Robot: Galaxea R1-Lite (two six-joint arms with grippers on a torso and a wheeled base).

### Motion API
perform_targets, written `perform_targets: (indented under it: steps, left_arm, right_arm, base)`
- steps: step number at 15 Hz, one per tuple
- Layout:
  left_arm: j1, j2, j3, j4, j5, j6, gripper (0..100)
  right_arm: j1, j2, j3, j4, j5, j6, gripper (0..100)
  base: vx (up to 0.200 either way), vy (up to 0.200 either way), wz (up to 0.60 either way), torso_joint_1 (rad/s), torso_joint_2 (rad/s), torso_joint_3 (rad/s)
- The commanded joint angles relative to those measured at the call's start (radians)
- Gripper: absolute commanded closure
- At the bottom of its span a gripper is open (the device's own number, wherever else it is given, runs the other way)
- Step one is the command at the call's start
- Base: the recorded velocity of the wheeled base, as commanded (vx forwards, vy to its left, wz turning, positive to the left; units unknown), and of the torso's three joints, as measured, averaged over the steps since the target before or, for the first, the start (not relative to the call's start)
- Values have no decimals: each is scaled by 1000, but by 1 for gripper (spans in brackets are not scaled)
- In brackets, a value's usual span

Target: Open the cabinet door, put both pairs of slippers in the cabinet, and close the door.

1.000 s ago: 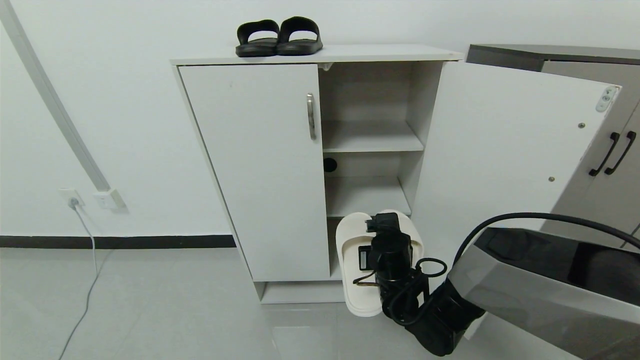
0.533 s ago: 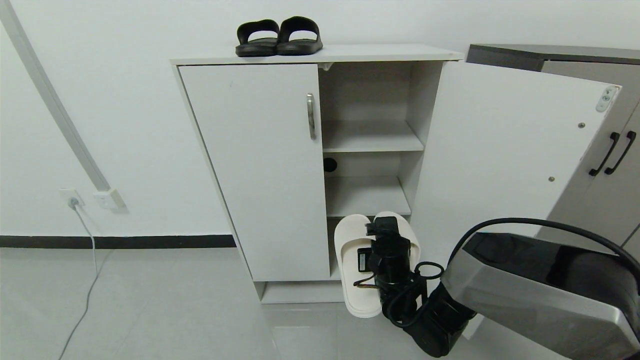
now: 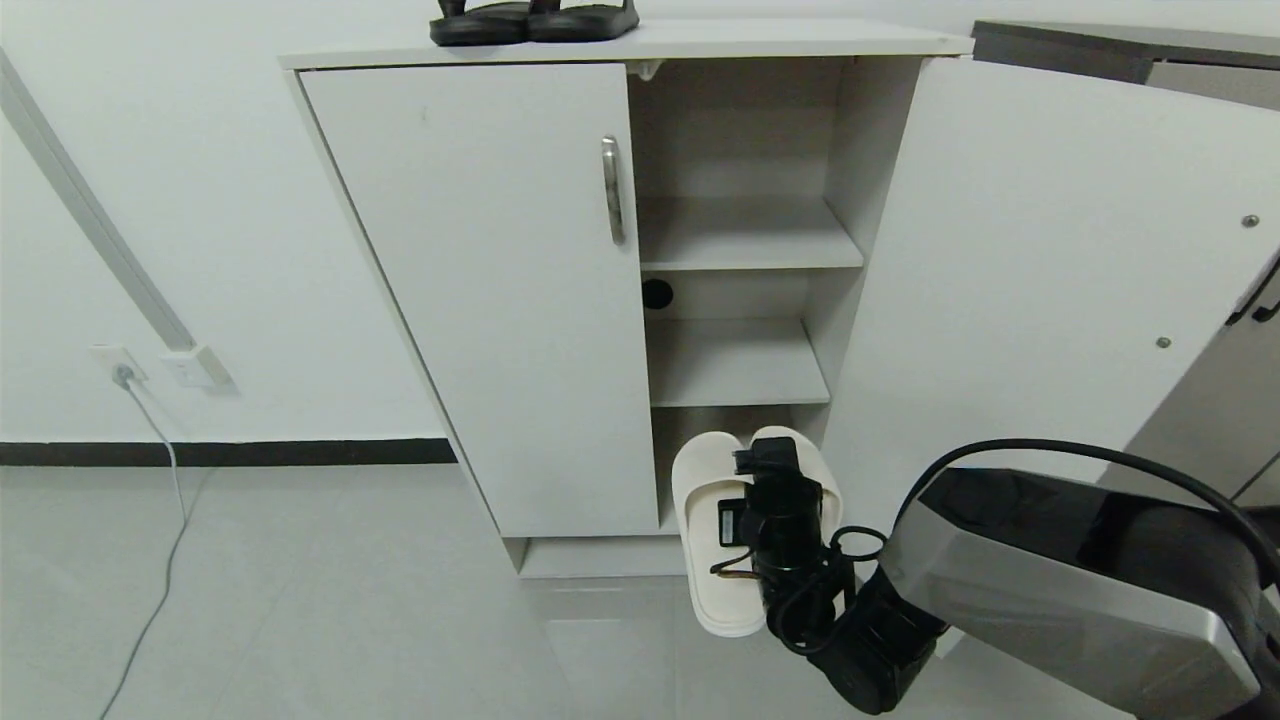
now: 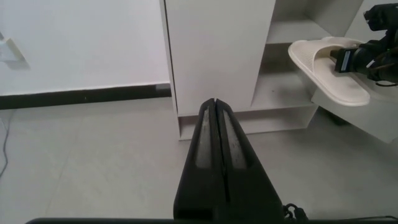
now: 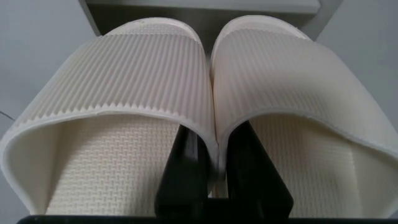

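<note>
- Here, the right gripper point(image 3: 768, 462) has its fingers point(image 5: 186, 177) closed on the white slippers point(image 3: 705, 520). They pinch the two inner strap walls together, so both shoes are carried as one pair.
- The pair is in the air just before the bottom compartment of the cabinet point(image 3: 480, 300), under the lower shelf point(image 3: 735, 365) and beside the open door point(image 3: 1030, 280).
- The toes point to the cabinet and a little up, and the heels point toward the robot. The long axis runs almost straight into the opening.
- The slippers look like light, soft foam with ribbed straps. I judge that they bend easily and may swing apart, so a hold on the straps near the middle suits them.
- The black slippers point(image 3: 530, 20) lie side by side on the cabinet top. Their straps look like the best place to take hold as well.
- The left gripper point(image 4: 214, 109) has its fingers closed on nothing. It is well above the floor point(image 4: 93, 168), in front of the cabinet.
</note>
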Motion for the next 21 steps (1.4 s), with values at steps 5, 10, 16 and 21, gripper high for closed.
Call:
perform_targets:
  steps: [5,10,16,21]
  left_arm:
    - [1,1,0,0,0,-2,100]
    - [1,1,0,0,0,-2,100]
    - [1,1,0,0,0,-2,100]
    - [1,1,0,0,0,-3,100]
  right_arm:
    - [1,2,1,-69,-9,-22,100]
    - [1,2,22,-283,-7,-200,100]
    - [-1,-12,22,-355,-6,-266,100]
    - [-1,-12,22,-352,-6,-266,100]
  base:
    - [0,0,0,7,3,-198]
    - [0,0,0,5,3,-167]
    - [0,0,0,0,0,0]
    - [160,0,0,2,3,-2]
